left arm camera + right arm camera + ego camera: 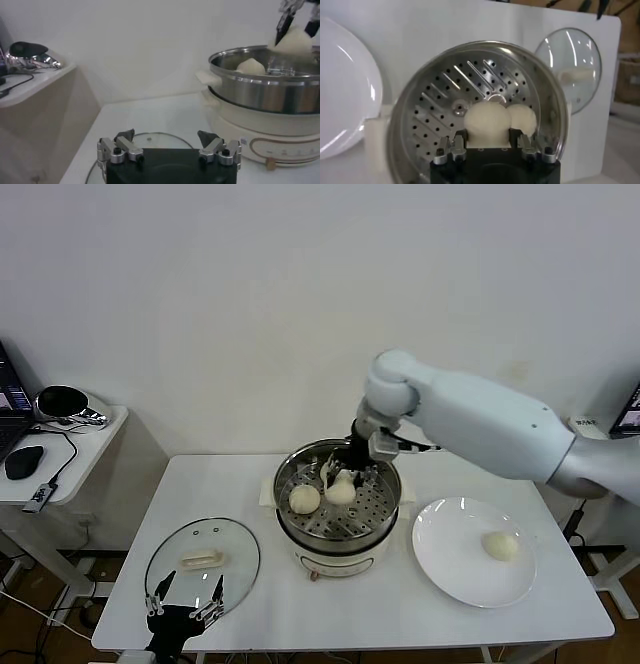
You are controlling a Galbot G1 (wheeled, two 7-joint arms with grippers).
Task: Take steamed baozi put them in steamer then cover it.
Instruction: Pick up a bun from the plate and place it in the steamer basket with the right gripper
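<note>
Nothing here can be read. The steamer (280, 125) has a row of small marks on its cream base — too small to make out — and a white tag (590, 422) at about three o'clock shows dark print, likewise unreadable.

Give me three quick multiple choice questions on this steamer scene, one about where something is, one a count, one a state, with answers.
1. Where is the glass lid?
A. on the steamer
B. on the table, left of the steamer
C. on the plate

2. How many baozi lie on the white plate?
A. one
B. two
C. none

3. What is the right gripper doing?
A. hanging open
B. gripping the lid
C. shut on a baozi

Answers: B, the lid lies flat by the left gripper; A, a single bun; C, over the steamer tray.
</note>
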